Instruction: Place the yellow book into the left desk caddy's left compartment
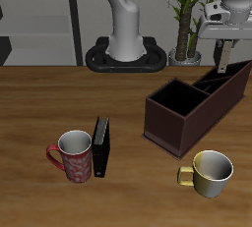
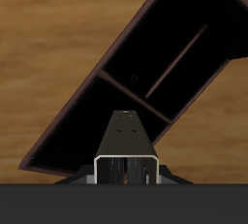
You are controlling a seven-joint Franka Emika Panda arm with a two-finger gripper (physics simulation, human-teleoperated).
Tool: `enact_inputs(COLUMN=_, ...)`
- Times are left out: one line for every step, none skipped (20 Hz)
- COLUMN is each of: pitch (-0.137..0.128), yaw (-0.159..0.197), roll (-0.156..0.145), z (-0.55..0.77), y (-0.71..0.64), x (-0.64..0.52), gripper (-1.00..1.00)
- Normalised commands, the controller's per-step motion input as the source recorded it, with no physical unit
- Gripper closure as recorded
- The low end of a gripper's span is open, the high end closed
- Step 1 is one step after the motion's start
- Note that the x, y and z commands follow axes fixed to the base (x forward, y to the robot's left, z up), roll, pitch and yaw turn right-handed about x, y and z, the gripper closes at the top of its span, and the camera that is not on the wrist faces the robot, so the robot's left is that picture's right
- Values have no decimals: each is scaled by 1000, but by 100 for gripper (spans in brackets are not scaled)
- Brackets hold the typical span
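My gripper (image 1: 225,56) hangs above the far end of the left desk caddy (image 1: 183,123), a long dark brown box lying at an angle on the table. It is shut on the yellow book (image 1: 225,64), a thin book held upright and seen edge-on. In the wrist view the book (image 2: 126,136) reaches down from the gripper (image 2: 126,168) towards the caddy (image 2: 76,107). Its lower end is over the open compartment at the caddy's far end. The book is above the caddy and does not touch it.
A larger black book (image 1: 101,147) stands beside a red mug (image 1: 74,155) near the table's front edge. A yellow mug (image 1: 210,172) stands in front of the caddy. A potted plant (image 1: 184,20) and the robot's base (image 1: 126,54) are at the table's back.
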Motion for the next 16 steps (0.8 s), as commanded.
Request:
enact_inputs(pitch=46, yaw=-17, roll=-19, z=-265, y=-30, x=94, gripper=100)
enact_inputs(pitch=42, yaw=1, roll=18, z=-147, y=24, x=6, gripper=100)
enact_inputs(pitch=0, yaw=0, roll=0, z=-13, y=-56, x=-79, gripper=100)
enact_inputs(pitch=19, yaw=55, roll=18, z=-287, y=157, x=-4, gripper=100)
enact_inputs(pitch=11, yaw=29, roll=-2, z=-196, y=63, x=41, gripper=100)
enact_inputs(pitch=68, yaw=35, roll=36, z=-364, y=199, x=68, gripper=100)
enact_inputs(pitch=18, yaw=31, roll=-8, z=-234, y=48, x=84, gripper=100)
enact_inputs(pitch=25, yaw=40, roll=-19, z=-241, y=82, x=122, gripper=100)
enact_inputs(pitch=54, yaw=7, roll=25, z=-174, y=56, x=46, gripper=100)
enact_inputs(pitch=0, yaw=0, roll=0, z=0, y=0, x=0, gripper=100)
enact_inputs(pitch=83, yaw=49, roll=23, z=-596, y=276, x=69, gripper=100)
enact_inputs(pitch=31, yaw=37, roll=44, z=-269, y=172, x=-59, gripper=100)
enact_inputs(pitch=45, yaw=29, roll=23, z=-322, y=182, x=-18, gripper=100)
enact_inputs(pitch=0, yaw=0, roll=0, z=16, y=-40, x=-19, gripper=100)
enact_inputs(pitch=79, yaw=83, roll=68, z=-511, y=288, x=-25, gripper=100)
enact_inputs(pitch=0, yaw=0, roll=0, z=0, y=0, x=0, gripper=100)
